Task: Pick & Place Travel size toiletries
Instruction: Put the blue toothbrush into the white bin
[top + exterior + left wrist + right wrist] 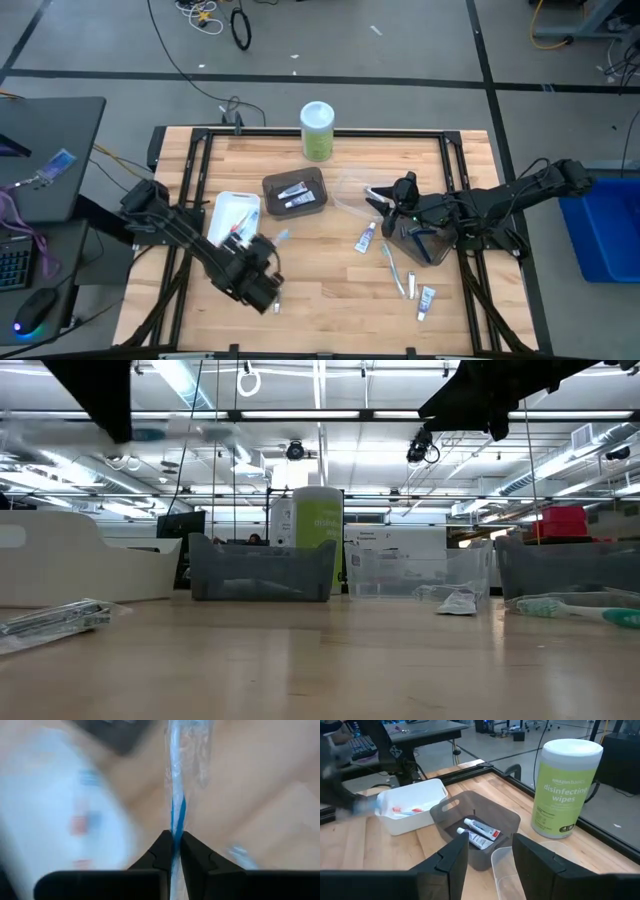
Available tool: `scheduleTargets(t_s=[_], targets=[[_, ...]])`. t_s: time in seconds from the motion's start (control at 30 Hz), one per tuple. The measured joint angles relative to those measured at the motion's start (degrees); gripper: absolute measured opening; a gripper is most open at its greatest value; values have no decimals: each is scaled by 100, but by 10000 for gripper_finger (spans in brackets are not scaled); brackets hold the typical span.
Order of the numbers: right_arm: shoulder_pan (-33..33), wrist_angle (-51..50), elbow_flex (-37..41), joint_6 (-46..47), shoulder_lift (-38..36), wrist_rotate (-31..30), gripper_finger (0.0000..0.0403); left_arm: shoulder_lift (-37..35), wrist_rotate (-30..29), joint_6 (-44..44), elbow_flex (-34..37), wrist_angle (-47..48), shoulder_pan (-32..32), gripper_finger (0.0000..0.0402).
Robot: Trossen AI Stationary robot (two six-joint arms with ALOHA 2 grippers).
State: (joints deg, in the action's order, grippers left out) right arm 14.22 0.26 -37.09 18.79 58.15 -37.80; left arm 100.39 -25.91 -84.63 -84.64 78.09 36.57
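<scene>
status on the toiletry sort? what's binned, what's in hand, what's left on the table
Binned: two toothpaste tubes in the dark tray, and a few items in the white tray.
In hand: the left gripper is shut on a wrapped blue toothbrush by the white tray. The right gripper hovers open over the clear tray.
Left: a tube, a toothbrush and another tube on the table.

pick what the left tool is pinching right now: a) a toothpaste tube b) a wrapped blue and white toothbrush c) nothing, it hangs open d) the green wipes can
b: in the left wrist view the left tool has its tips closed on a slim blue and white toothbrush in clear wrap.
</scene>
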Motion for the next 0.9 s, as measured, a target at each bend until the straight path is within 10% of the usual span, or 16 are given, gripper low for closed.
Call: scheduleTargets(t_s=[0.13, 0.9], targets=[[0, -3, -1, 2, 0, 0, 162, -23, -345, -653, -350, 1231, -42, 26], [0, 1, -1, 24, 0, 44, 155, -331, 879, 13, 2710, 30, -2010, 51]])
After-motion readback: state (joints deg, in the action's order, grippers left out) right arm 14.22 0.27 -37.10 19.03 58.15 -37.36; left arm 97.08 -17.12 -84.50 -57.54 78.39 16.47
